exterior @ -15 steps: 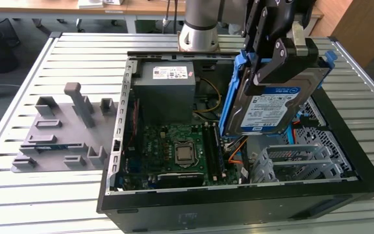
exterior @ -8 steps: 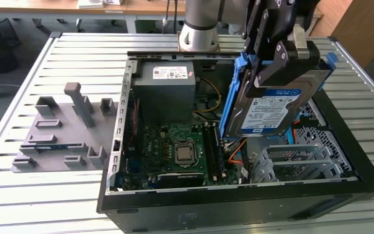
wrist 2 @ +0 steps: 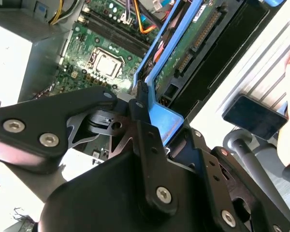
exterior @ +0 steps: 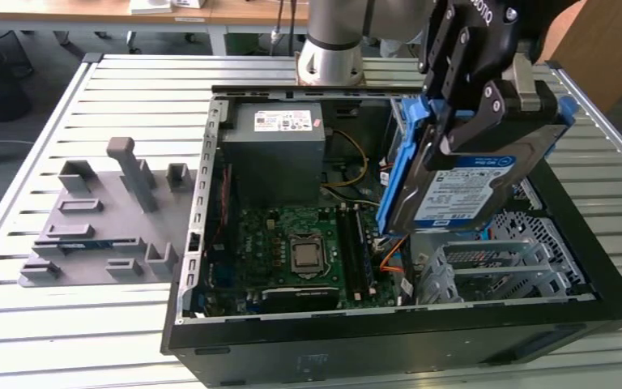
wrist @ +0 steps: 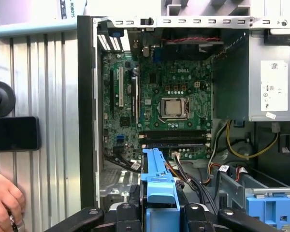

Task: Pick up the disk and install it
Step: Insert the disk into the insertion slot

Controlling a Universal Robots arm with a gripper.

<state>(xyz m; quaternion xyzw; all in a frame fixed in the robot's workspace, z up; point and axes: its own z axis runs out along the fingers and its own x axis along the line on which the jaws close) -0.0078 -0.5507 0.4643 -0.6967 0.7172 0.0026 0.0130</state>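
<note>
One pincer [exterior: 482, 109] clamped the disk [exterior: 473, 182] on edge above the open case [exterior: 398, 340]; tilted so, it might snag the orange cable [exterior: 390, 250] or strike the drive cage [exterior: 495, 263].

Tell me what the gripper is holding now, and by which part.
The gripper holds the disk by its upper end, clamped on the blue bracket, above the open computer case.
</note>
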